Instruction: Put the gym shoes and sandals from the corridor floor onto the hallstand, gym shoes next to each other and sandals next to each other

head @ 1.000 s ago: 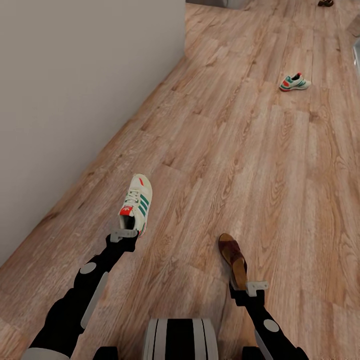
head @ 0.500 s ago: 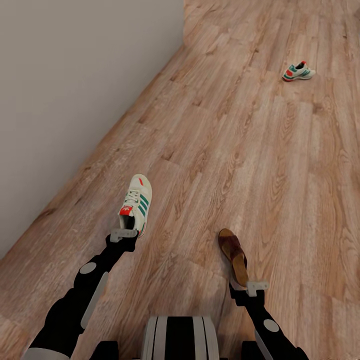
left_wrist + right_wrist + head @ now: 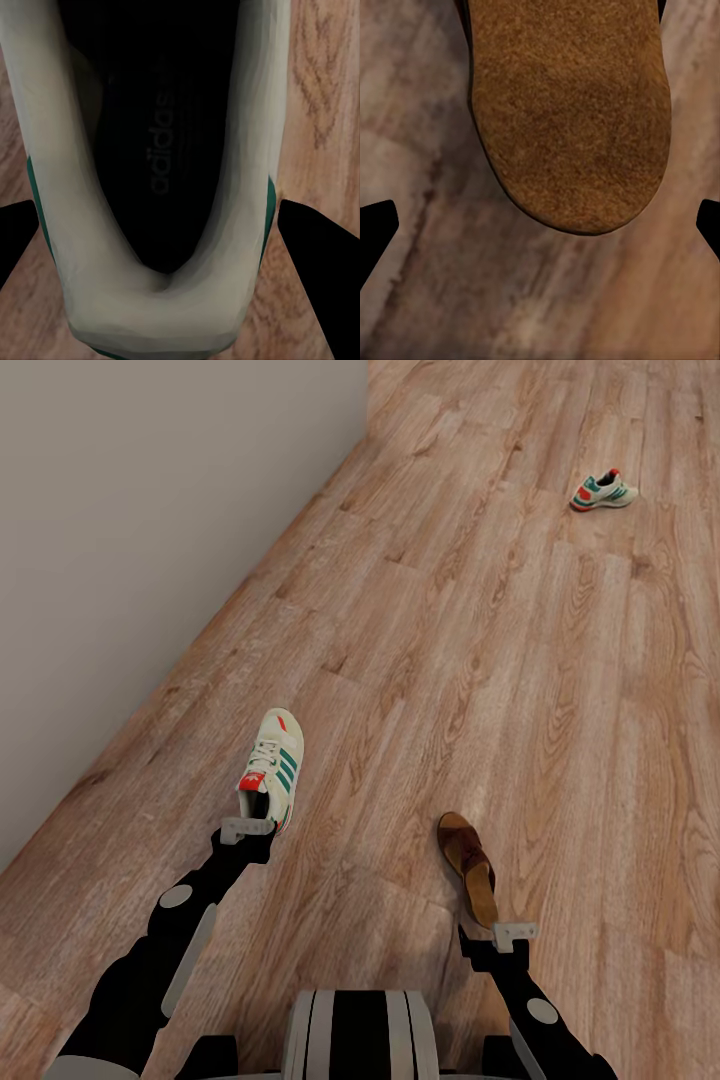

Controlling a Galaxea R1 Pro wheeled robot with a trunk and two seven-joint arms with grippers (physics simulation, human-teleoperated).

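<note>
Low in the frame's centre-left, the left gripper (image 3: 247, 828) holds a gym shoe (image 3: 272, 765) by its heel, jaws closed on it; lower right, the right gripper (image 3: 511, 935) grips a sandal (image 3: 468, 865) likewise. Both are carried above the corridor floor (image 3: 560, 700). Next likely: drive to the hallstand. A second sneaker (image 3: 603, 491) lies upper right, cream with green stripes.

Cream green-striped sneaker (image 3: 272, 769); brown sandal (image 3: 468, 866).

- "adidas", lower-case, faint grey lettering printed lengthwise on dark insole inside cream-white gym shoe (image 3: 161, 150), left wrist view.
- No other legible text, numbers or signs.
</note>
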